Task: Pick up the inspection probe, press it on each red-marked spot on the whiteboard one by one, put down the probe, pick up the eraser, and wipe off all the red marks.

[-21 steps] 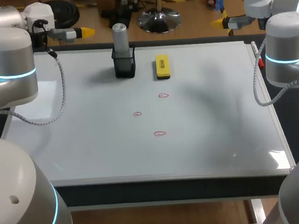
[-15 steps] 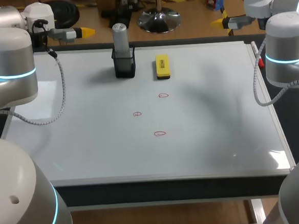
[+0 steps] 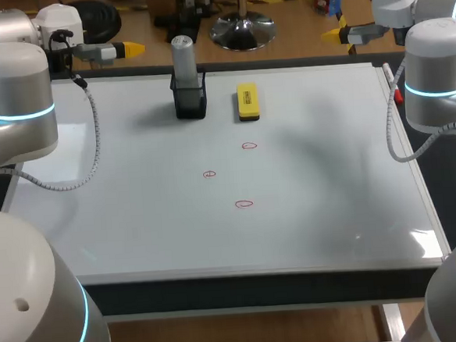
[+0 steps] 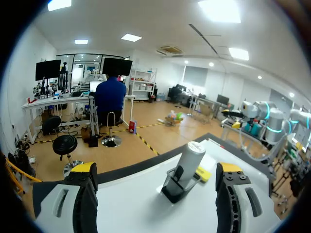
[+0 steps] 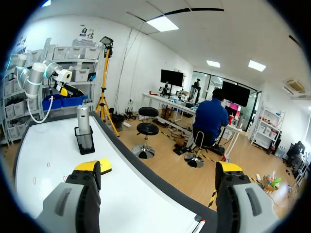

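A grey inspection probe (image 3: 183,55) stands upright in a black holder (image 3: 190,101) at the back of the whiteboard (image 3: 332,211). A yellow eraser (image 3: 247,101) lies to its right. Three small red marks (image 3: 249,146), (image 3: 209,174), (image 3: 244,203) sit mid-board. My left gripper (image 3: 132,48) hangs open over the back left corner, apart from everything. My right gripper (image 3: 330,33) is open beyond the back right edge. From the left wrist, the probe (image 4: 190,159) and eraser (image 4: 203,173) lie ahead of the open gripper (image 4: 156,168). The right gripper (image 5: 158,167) looks past the board's back edge, with the probe (image 5: 83,118) off to the left.
A marker pen (image 3: 395,86) with a red cap lies on the whiteboard's right rim. My left arm's cable (image 3: 93,141) hangs over the board's left part. The board's frame (image 3: 220,275) runs along the near edge.
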`<state>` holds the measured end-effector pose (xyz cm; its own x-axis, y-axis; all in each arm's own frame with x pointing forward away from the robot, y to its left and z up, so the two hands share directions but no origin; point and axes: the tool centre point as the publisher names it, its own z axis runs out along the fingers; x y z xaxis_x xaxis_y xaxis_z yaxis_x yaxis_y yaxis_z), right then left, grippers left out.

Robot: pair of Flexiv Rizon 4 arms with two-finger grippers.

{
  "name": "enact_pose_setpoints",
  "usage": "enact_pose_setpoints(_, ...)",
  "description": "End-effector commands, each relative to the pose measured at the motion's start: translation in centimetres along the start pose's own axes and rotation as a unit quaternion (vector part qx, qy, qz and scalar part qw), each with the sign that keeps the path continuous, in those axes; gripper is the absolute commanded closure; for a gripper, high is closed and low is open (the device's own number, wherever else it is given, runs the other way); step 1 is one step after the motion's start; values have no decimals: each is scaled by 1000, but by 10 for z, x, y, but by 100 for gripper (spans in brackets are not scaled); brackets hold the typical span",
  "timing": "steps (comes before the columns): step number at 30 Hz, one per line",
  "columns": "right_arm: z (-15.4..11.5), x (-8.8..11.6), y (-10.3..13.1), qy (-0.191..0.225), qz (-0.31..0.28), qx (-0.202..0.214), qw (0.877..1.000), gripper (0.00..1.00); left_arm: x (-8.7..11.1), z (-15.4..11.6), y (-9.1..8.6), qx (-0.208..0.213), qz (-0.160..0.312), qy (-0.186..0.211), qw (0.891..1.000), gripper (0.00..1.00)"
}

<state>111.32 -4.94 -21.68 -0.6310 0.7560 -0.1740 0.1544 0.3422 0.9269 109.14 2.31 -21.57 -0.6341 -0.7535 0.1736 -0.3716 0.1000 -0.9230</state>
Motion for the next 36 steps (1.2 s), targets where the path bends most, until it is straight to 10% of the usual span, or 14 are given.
enact_pose_setpoints(1,0,0,0,0,0,0,1000,0,0,0,1,1,0,0,1000,0)
enact_pose_setpoints(18,0,0,0,0,0,0,1000,0,12,11,-14,22,62,105,992,0)
enact_pose_setpoints(36,0,0,0,0,0,0,1000,0,48,29,-17,30,131,299,945,0)
